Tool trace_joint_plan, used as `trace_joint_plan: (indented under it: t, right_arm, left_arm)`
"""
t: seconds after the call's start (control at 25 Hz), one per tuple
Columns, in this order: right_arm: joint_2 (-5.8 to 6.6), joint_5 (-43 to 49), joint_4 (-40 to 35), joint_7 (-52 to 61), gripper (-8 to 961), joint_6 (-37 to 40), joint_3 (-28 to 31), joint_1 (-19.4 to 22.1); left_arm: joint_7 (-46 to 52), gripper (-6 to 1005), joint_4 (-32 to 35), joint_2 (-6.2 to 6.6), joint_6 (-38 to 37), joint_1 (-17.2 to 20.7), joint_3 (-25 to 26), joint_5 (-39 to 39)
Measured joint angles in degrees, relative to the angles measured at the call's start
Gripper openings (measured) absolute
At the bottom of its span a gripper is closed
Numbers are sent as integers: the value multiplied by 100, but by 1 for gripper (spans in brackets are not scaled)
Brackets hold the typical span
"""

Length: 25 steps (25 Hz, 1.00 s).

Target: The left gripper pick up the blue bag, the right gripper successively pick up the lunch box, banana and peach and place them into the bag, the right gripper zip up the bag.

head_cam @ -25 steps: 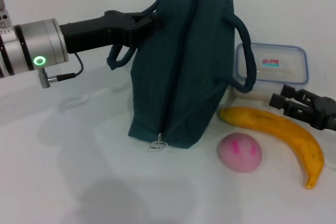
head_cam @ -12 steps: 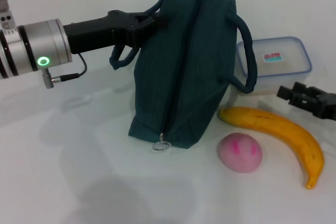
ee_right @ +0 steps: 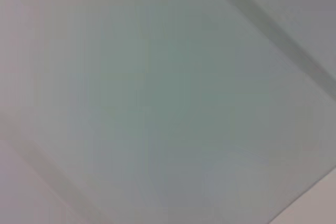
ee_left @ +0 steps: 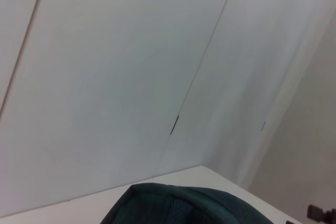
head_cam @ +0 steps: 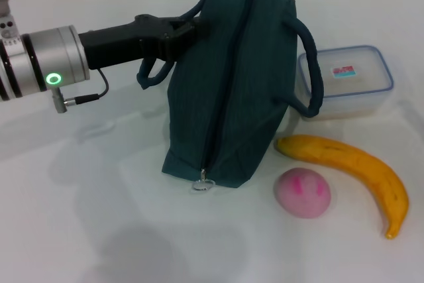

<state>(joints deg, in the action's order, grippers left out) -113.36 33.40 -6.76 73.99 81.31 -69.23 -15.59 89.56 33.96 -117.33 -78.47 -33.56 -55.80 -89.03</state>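
Left tool (head_cam: 192,26) pinches the near loop handle of the blue bag (head_cam: 232,91), which stands mid-desk, zipped, soft and likely to sag. Lunch box (head_cam: 344,83), toward the desk's right edge, looks rigid and slick: best gripped across its rim. Banana (head_cam: 351,167) and peach (head_cam: 303,192) lie nearer the front edge. Right tool: out of view.

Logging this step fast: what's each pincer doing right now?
Left pincer: shut on the blue bag, at its handle.
Right pincer: not in view.
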Motion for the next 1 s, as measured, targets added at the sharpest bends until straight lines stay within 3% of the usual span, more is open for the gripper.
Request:
trace_joint_plan:
  t: [0.08, 0.44, 1.0]
  right_arm:
    - [-145, 0, 110, 246, 839, -87, 448, 1]
    - [-231, 42, 448, 1484, 833, -578, 511, -610]
    - [-282, 71, 532, 2597, 824, -1409, -120, -1246]
  left_arm:
    - [-18, 32, 4, -6, -1, -3, 0, 0]
    - [-238, 32, 24, -75, -2, 7, -20, -14]
    - [-273, 32, 41, -79, -28, -10, -46, -47]
